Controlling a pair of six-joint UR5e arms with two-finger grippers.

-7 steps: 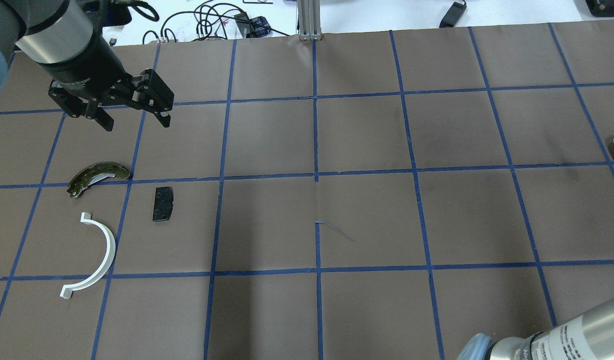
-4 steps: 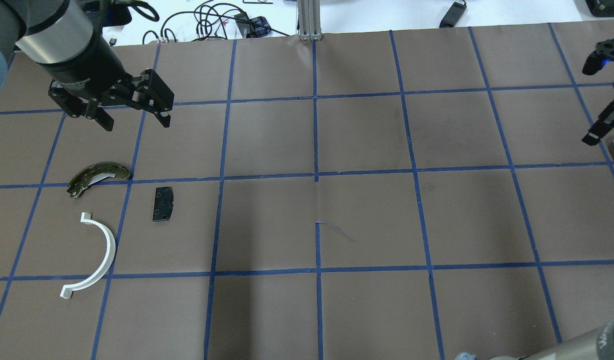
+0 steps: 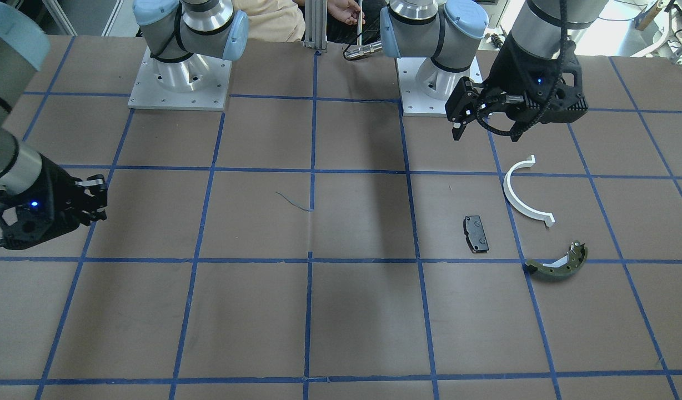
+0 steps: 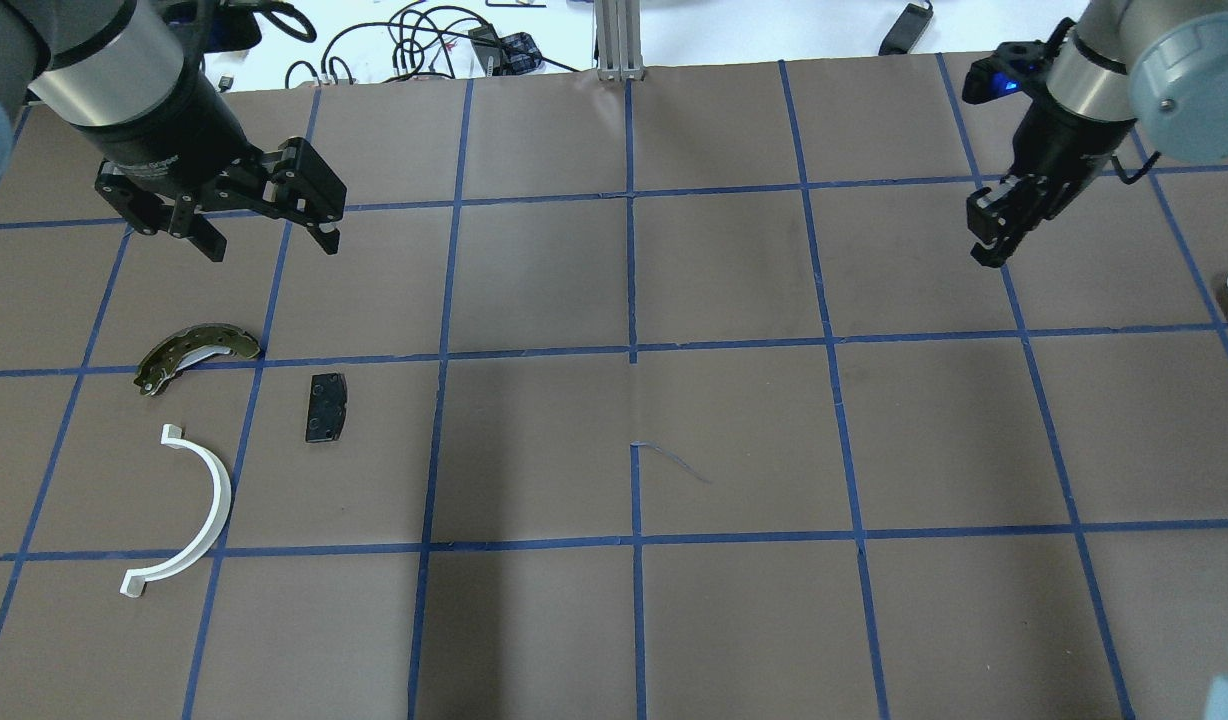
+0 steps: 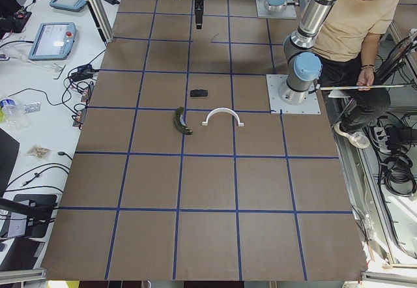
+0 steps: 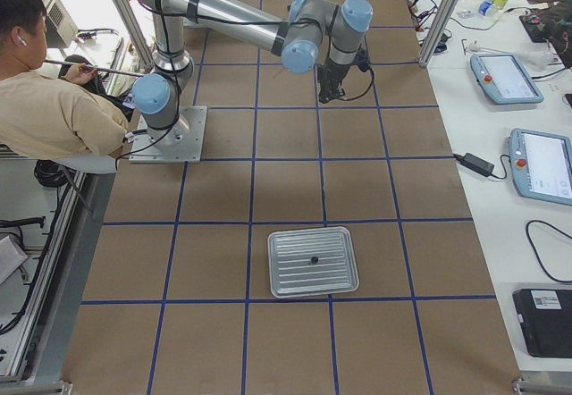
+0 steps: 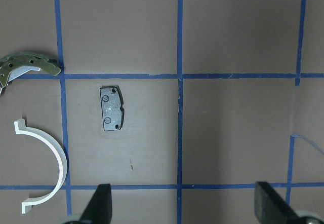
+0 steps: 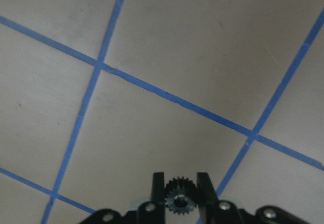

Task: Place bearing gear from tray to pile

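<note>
We are swinging the right hand (image 4: 989, 250) in from the tray (image 6: 295, 274) side, gear (image 8: 178, 198) pinched in it (pickup done); left hand (image 4: 271, 245) is hanging wide near the pile (image 4: 325, 407).

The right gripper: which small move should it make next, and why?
Probably it should travel across the table toward the brake pad, white half-ring and brake shoe, without opening. The right gripper is shut on the small gear, above bare table far from those parts. The left gripper hovers open near them, so approach with care.
</note>
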